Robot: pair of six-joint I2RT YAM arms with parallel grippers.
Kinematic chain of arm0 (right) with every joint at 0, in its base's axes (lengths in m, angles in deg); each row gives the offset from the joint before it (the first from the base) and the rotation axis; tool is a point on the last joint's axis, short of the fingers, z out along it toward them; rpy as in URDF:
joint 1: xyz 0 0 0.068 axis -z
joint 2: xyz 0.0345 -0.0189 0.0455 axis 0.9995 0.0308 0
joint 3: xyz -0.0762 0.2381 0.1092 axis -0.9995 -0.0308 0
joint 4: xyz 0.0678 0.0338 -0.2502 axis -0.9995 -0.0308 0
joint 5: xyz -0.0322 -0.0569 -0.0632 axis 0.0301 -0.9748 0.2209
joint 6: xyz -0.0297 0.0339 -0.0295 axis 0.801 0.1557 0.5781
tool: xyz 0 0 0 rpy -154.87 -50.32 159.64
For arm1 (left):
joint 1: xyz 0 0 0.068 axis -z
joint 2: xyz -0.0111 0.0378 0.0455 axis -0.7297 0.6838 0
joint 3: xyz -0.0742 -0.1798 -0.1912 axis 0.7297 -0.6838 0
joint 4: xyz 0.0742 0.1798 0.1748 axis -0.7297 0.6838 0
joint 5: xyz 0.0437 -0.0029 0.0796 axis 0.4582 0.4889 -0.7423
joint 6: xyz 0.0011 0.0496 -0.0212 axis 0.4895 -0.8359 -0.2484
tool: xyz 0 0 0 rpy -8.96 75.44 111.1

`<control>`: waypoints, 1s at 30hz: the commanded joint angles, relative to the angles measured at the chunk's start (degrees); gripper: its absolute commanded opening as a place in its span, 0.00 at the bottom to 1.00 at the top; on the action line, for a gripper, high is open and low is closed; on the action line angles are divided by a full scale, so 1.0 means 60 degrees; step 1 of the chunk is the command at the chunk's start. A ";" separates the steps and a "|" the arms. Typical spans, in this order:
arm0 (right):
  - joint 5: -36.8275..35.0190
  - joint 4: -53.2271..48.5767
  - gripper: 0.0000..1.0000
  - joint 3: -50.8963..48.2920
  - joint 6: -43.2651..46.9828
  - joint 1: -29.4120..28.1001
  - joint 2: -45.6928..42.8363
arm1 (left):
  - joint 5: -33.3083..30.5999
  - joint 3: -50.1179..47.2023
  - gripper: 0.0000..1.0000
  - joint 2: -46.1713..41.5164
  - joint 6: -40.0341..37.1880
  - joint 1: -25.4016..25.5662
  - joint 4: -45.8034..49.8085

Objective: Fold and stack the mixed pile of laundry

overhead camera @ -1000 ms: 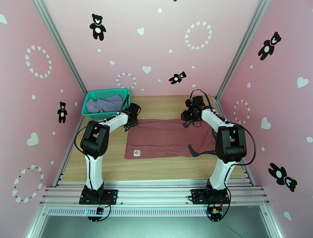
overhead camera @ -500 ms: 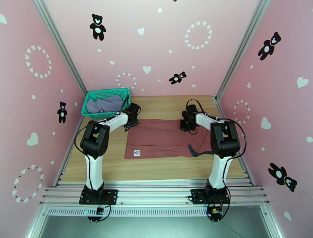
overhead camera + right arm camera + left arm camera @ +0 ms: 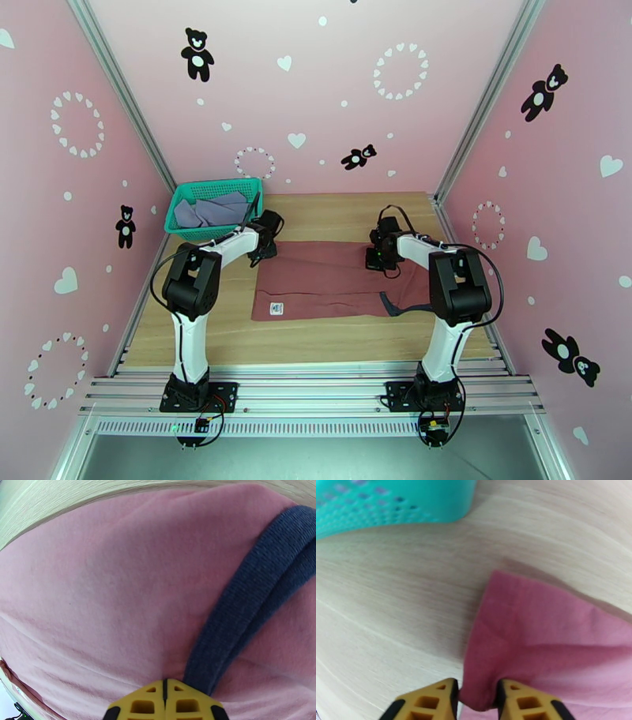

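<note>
My left gripper [image 3: 476,701] pinches a far corner of the red tank top [image 3: 332,276], flat on the table [image 3: 332,209]. My right gripper [image 3: 165,695] is pressed together at its navy strap [image 3: 252,598], ready to fold. The grey shirt [image 3: 209,211] sits in the basket [image 3: 213,186].

The right gripper [image 3: 165,702] is seen closed against the rust-red tank top [image 3: 110,590], apparently pinching its navy trim [image 3: 245,598].

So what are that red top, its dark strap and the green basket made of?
The red top looks like soft matte knit, maybe cotton jersey: it creases and drapes. Its navy strap is a thicker ribbed knit, ribs showing up close. The teal basket seems moulded plastic, smooth with a slight sheen and a grid of holes.
</note>
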 commanded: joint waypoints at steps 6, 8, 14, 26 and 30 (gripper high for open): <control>-0.0629 -0.0496 0.00 0.0017 0.0026 0.0041 -0.0020 | -0.0015 -0.0390 0.00 -0.0786 0.0240 0.0035 0.0321; -0.0657 -0.0526 0.00 -0.0004 0.0030 0.0047 -0.0046 | 0.0059 -0.0330 0.00 -0.0900 0.0226 0.0072 0.0429; -0.0774 -0.0608 0.00 0.0102 0.0047 0.0038 -0.0106 | -0.0073 -0.0440 0.00 -0.1497 0.0368 0.0226 0.0729; -0.1050 -0.0854 0.00 0.0176 0.0086 0.0047 -0.0424 | 0.0275 -0.1058 0.00 -0.1357 0.1244 0.0475 0.1037; -0.1211 -0.1043 0.00 0.0234 0.0103 0.0047 -0.0613 | 0.0270 -0.1413 0.00 -0.0927 0.1423 0.0475 0.0752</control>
